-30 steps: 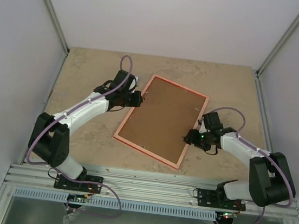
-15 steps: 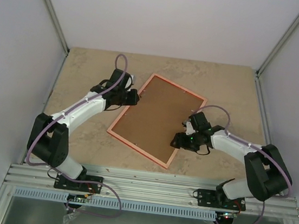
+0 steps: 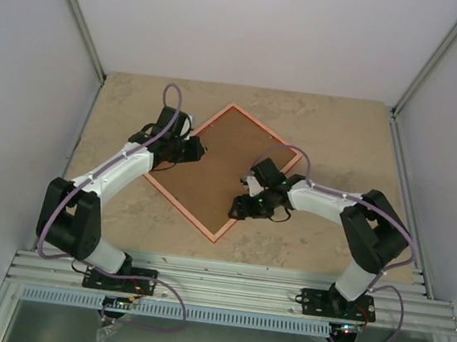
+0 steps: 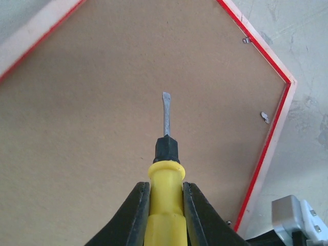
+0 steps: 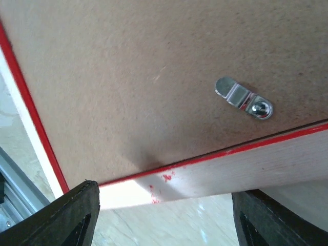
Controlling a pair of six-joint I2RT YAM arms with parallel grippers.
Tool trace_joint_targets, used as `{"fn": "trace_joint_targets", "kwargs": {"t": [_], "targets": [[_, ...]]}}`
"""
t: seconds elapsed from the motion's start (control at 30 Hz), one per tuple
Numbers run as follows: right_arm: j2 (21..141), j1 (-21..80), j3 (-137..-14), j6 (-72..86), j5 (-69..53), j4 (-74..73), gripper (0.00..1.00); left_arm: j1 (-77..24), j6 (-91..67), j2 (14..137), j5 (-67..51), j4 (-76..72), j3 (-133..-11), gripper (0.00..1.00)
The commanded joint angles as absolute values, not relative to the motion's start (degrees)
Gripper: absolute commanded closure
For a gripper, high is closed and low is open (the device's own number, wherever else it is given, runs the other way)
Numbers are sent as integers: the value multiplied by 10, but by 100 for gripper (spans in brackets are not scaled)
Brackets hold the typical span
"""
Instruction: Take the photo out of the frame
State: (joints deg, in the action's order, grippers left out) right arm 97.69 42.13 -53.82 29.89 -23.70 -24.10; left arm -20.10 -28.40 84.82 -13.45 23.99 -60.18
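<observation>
In the middle of the beige counter (image 3: 342,127), the red frame (image 3: 220,170) lay face down and turned corner-on like a diamond. Its brown backing board (image 4: 102,102) faced up, so the photo could not be seen. The left gripper (image 3: 196,147) had its jaws clamped on the yellow handle of a flat-blade screwdriver (image 4: 165,179), whose metal tip pointed across the board, while the right gripper (image 3: 243,207) held its jaws wide apart, gripping nothing, over the frame's near-right rim beside a small metal turn-clip (image 5: 243,98).
</observation>
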Motion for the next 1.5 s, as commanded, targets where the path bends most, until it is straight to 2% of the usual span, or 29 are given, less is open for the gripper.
{"fn": "trace_joint_targets", "kwargs": {"t": [0.0,0.3,0.6,0.87,1.2,1.47], "targets": [[1015,448,-599,271,-246,-230,29,-193,-293,823,-148,225,-590,100],[986,422,-639,206,-217,-297,29,-183,-299,808,-149,223,-577,100],[965,252,-702,120,-209,-312,29,-183,-296,814,-167,225,-580,100],[1047,141,-761,165,-257,-194,29,-184,-297,822,-190,229,-585,100],[1196,108,-877,159,-263,-184,29,-184,-297,816,-204,236,-574,100],[1241,105,-872,156,-284,-182,29,-184,-297,814,-211,237,-570,100]]}}
